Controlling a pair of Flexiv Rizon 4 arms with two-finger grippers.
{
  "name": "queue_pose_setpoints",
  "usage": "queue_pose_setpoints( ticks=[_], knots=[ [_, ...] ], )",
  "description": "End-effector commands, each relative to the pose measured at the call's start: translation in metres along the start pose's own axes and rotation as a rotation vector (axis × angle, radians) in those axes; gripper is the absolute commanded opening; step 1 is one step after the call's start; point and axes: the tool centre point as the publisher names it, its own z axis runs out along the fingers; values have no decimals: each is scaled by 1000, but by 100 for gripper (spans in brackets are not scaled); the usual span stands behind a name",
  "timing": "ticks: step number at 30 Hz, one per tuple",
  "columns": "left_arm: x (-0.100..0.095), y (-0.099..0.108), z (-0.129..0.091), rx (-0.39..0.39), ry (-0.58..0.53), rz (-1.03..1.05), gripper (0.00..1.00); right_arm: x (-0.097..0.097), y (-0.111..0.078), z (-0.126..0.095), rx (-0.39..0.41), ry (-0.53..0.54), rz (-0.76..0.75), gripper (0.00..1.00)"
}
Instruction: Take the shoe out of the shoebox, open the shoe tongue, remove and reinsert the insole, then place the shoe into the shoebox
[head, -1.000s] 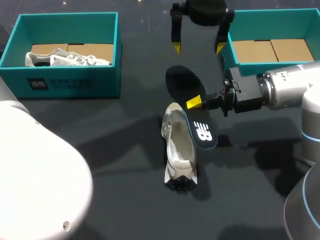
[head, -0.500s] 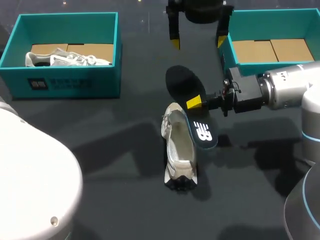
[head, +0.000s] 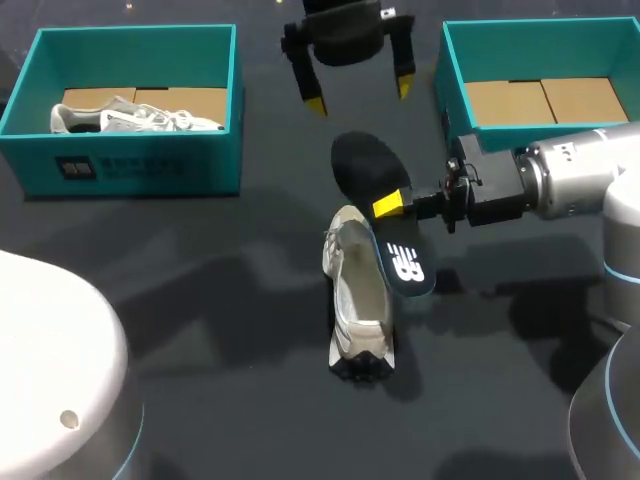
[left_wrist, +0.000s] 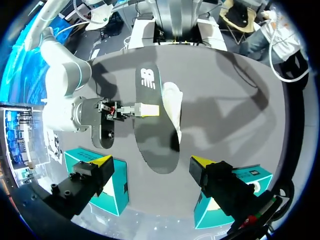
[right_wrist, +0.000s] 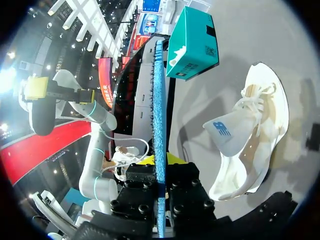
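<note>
A silver-white shoe (head: 358, 300) lies on the dark table, heel toward the near edge. My right gripper (head: 392, 206) is shut on a black insole (head: 365, 165), held roughly flat just above and right of the shoe's opening. From the right wrist the insole (right_wrist: 159, 100) shows edge-on as a blue strip between the fingers, with the shoe (right_wrist: 252, 145) beside it. My left gripper (head: 360, 97) hangs open and empty over the far middle of the table. Looking down from it, the left gripper (left_wrist: 151, 162) has the insole (left_wrist: 156, 135) and the shoe (left_wrist: 172, 102) beneath it.
A teal shoebox (head: 130, 165) at the far left holds another white shoe (head: 130, 118). A second teal shoebox (head: 452, 80) at the far right shows only its cardboard floor. My left arm's white body (head: 50, 370) fills the near left corner.
My left gripper has shifted left across the far side of the table and turned slightly. The right gripper, insole and shoe have stayed still.
</note>
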Motion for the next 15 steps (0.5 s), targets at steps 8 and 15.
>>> queue_pose_setpoints(
  ticks=[8, 15],
  knots=[
    [37, -16, -1, -89, -397, -34, 100, 0, -1, 1, -2, -1, 0, 0],
    [41, -15, 0, -60, -451, -34, 100, 0, -1, 1, -2, -1, 0, 0]
  ],
)
